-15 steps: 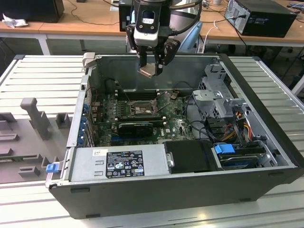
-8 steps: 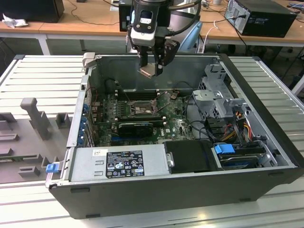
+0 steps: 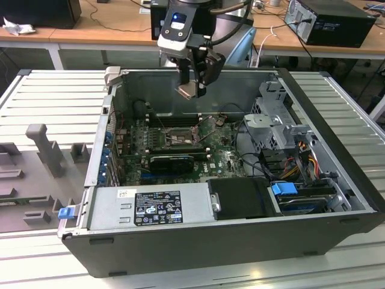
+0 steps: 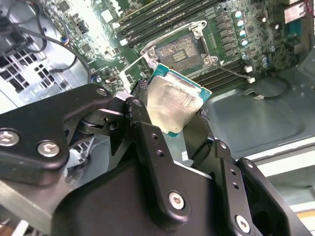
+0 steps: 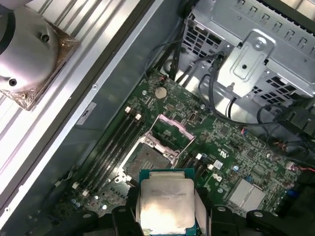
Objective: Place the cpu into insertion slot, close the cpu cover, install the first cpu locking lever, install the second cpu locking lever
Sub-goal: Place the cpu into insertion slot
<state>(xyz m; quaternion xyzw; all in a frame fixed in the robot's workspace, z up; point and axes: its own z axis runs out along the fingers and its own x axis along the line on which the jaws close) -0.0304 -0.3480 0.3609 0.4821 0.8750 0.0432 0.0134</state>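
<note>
My gripper (image 3: 194,83) hangs above the open computer case, shut on the cpu (image 3: 187,91), a pale tan-silver square chip on a green board. In both wrist views the cpu (image 4: 174,101) (image 5: 166,204) sits between the black fingers (image 4: 142,115), its faces exposed. Below it on the motherboard lies the insertion slot (image 3: 174,136) (image 4: 179,49) (image 5: 146,160), its dark centre uncovered. The cpu cover (image 5: 170,132) (image 4: 134,73) stands swung up from the slot's edge. The cpu is held well above the slot, apart from it.
Long memory slots (image 5: 110,147) run beside the socket. A black expansion card (image 3: 171,161) lies in front of it. The power supply (image 3: 150,208), a metal drive cage (image 3: 271,120) and loose cables (image 3: 301,156) crowd the case. Grey fixtures (image 3: 42,144) stand at the exterior view's left.
</note>
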